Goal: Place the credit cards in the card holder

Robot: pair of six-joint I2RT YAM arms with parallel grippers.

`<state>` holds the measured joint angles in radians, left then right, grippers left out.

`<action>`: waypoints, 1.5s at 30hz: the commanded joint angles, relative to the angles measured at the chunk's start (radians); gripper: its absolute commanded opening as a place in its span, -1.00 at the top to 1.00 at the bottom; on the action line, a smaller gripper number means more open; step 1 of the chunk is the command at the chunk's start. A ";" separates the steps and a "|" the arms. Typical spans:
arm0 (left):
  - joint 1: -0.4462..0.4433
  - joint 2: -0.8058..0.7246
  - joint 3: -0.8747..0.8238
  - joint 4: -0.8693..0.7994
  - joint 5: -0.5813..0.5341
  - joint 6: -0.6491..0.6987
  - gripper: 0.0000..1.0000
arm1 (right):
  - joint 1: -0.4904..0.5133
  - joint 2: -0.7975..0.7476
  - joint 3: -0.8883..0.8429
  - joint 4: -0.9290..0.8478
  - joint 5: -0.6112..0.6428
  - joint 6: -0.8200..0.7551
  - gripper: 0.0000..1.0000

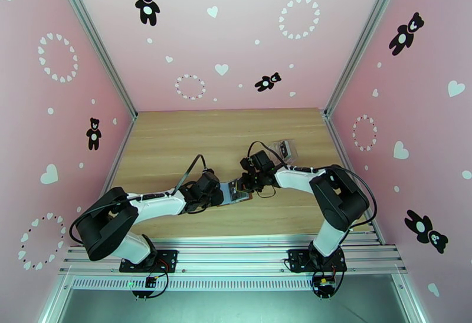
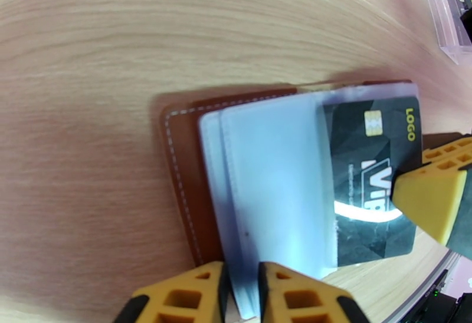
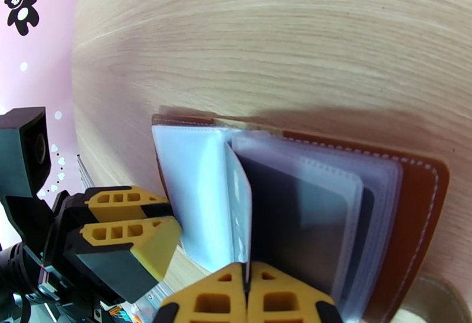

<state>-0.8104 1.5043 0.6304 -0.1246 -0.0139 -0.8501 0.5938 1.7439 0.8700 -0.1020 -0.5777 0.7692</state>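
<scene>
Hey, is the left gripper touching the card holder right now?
Touching. The left wrist view shows the left gripper pinched shut on the clear sleeves of the card holder.

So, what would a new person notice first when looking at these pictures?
First, the open brown card holder at the middle of the table. The left gripper pinches its clear pockets, and the right gripper holds a dark credit card slid partly among them. A clear plastic case lies far right.
</scene>
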 commanded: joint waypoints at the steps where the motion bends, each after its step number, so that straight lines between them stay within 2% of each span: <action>1: 0.004 -0.025 0.004 -0.125 -0.051 0.010 0.52 | 0.002 0.032 -0.010 -0.060 0.037 -0.017 1.00; 8: 0.004 -0.001 0.035 -0.144 -0.051 0.020 0.52 | 0.001 0.050 -0.002 -0.064 0.035 -0.022 1.00; 28: 0.004 0.038 0.035 -0.121 -0.049 0.021 0.68 | 0.025 0.083 0.011 -0.060 0.032 -0.019 1.00; 45: 0.004 0.042 0.034 -0.119 -0.048 0.022 0.70 | 0.052 0.111 0.041 -0.066 0.033 -0.019 1.00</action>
<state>-0.8085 1.5101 0.6613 -0.2401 -0.0540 -0.8394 0.6209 1.8034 0.9112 -0.0948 -0.5987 0.7589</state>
